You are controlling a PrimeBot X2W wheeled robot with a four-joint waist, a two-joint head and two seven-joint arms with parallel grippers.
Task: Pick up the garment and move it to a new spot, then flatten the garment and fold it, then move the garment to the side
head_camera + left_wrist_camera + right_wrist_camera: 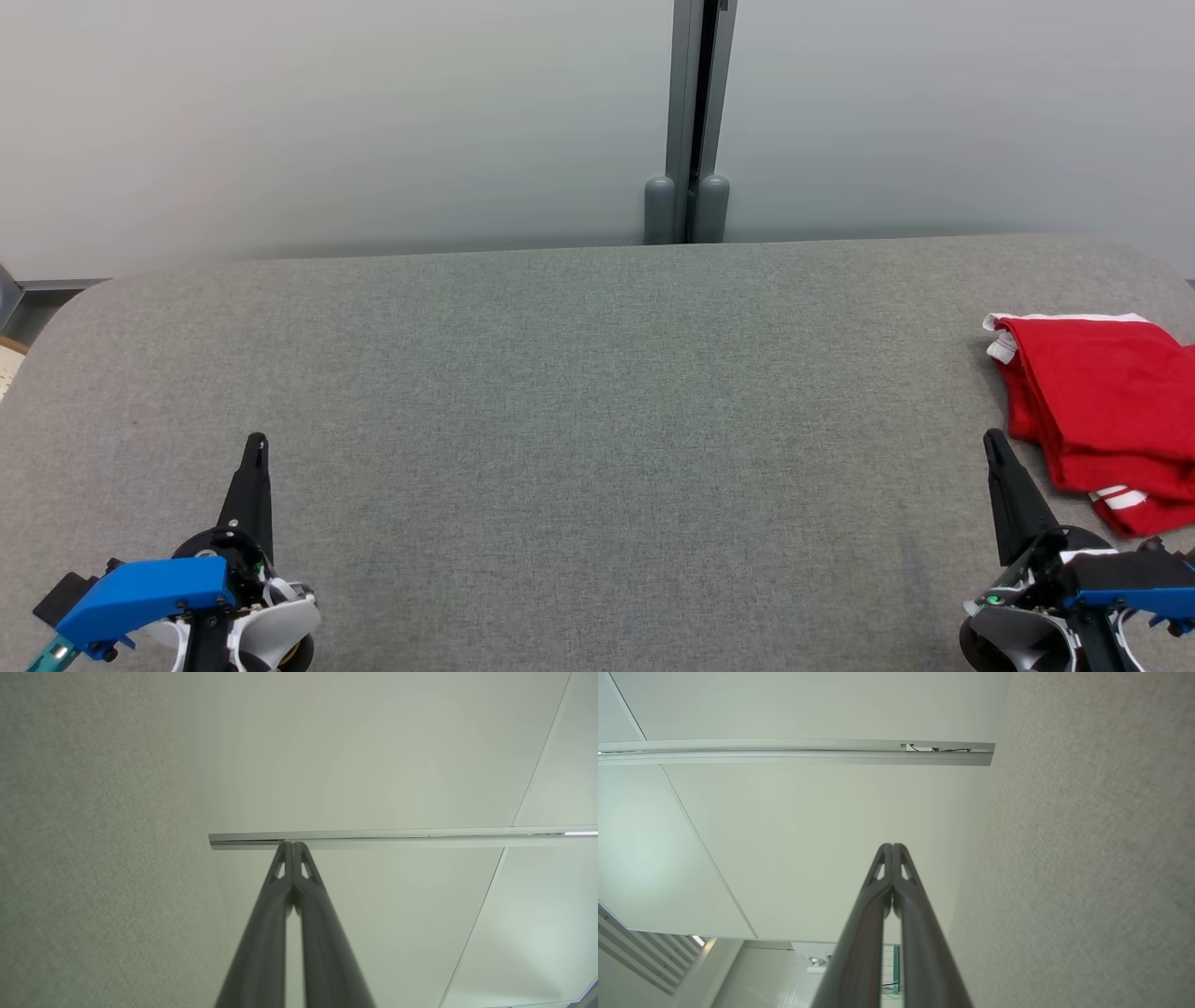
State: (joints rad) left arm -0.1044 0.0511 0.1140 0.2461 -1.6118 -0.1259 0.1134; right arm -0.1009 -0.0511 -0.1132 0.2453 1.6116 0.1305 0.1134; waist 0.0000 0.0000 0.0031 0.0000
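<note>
A red garment with white trim lies folded at the right edge of the grey fabric table, partly cut off by the head view's border. My right gripper is shut and empty at the lower right, its tips just left of the garment's near corner and apart from it. At the lower left my left gripper is shut too, holding nothing. Both wrist views show the fingers pressed together: the left gripper and the right gripper each point past the table toward a pale wall.
A frosted glass wall with a grey metal post stands right behind the table's far edge. The table's corners are rounded. Grey fabric fills one side of each wrist view.
</note>
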